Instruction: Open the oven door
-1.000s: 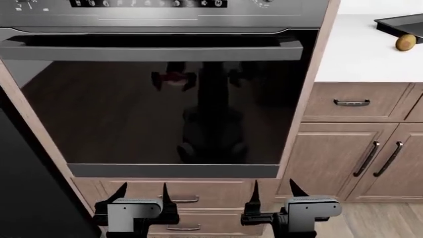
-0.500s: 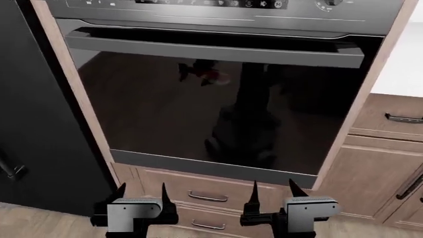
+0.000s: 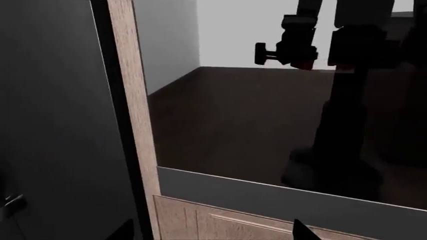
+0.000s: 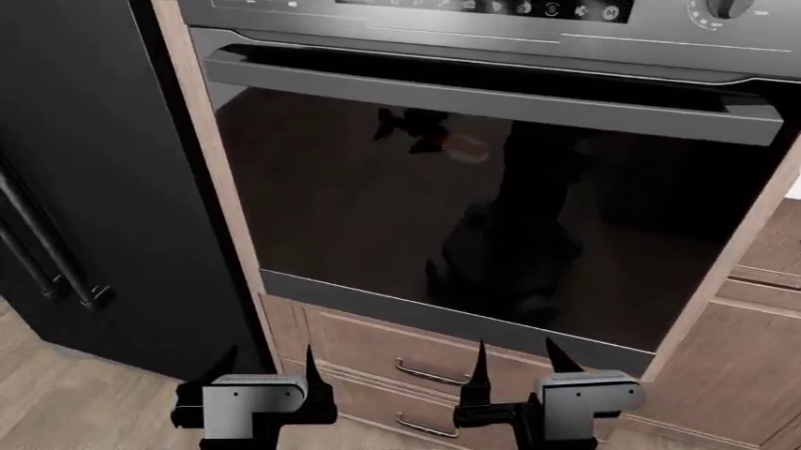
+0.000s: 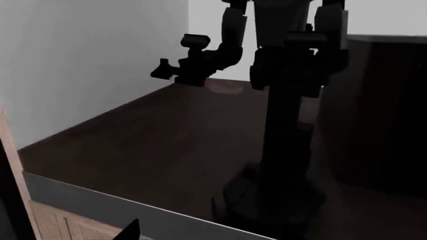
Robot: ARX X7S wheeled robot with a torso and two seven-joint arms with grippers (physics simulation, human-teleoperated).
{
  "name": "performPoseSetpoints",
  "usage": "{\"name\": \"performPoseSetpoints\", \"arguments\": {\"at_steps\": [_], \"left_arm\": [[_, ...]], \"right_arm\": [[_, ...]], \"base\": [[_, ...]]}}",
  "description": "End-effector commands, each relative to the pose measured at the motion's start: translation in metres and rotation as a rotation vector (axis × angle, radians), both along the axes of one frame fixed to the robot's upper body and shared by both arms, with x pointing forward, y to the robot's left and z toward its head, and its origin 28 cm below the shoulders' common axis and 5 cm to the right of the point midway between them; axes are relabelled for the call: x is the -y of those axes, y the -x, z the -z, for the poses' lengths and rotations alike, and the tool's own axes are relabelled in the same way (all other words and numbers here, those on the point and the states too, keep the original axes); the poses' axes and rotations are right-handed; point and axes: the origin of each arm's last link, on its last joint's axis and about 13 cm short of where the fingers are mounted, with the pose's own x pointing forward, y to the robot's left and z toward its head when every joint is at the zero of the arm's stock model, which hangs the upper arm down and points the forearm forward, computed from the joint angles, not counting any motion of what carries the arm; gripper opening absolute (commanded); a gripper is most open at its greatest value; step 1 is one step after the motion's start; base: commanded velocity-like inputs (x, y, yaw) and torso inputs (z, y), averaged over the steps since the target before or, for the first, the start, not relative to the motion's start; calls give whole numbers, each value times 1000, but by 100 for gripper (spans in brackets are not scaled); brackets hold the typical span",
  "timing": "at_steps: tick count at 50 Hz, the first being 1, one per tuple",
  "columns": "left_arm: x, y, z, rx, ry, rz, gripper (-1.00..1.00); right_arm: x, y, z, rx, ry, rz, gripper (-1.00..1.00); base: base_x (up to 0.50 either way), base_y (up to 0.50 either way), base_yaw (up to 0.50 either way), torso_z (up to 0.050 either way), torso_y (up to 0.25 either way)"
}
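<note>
The oven door (image 4: 501,216) fills the middle of the head view, shut flush in its wooden surround, its glossy black glass mirroring the robot's dark torso and one arm. Its long grey handle (image 4: 489,94) runs across the top edge, just under the control panel (image 4: 501,9). A grey trim strip closes the door's lower edge, and below that sit two wooden drawers (image 4: 426,375) with small handles. To the left stands a tall black fridge (image 4: 88,187) with vertical bar handles.

Both arms hang low and near, well short of the door. The left end effector (image 4: 268,367) has its two dark fingers spread apart with nothing between them; the right end effector (image 4: 516,360) is likewise spread and empty. Neither touches the door or the handle, which sits well above them.

In the left wrist view the door glass (image 3: 280,125) meets the wooden frame post (image 3: 133,110).
</note>
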Motion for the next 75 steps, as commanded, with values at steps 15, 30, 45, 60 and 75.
{"name": "performPoseSetpoints", "arguments": {"at_steps": [15,30,45,60,75], "left_arm": [[0,0,1,-8,1,-7,100],[0,0,0,-7,3,-9,100],[0,0,1,-5,2,-13,100],[-1,0,0,-6,1,-14,100],[0,1,0,-7,4,-17,100]], "right_arm": [[0,1,0,1,-49,-24,100],[0,1,-1,0,-50,-23,100],[0,1,-1,-2,-55,-16,100],[0,1,-2,-6,-51,-9,100],[-1,1,0,-15,-39,-19,100]], "base": [[92,-330,0,0,0],[134,-482,0,0,0],[95,-493,0,0,0],[28,-511,0,0,0],[-14,-523,0,0,0]]}}
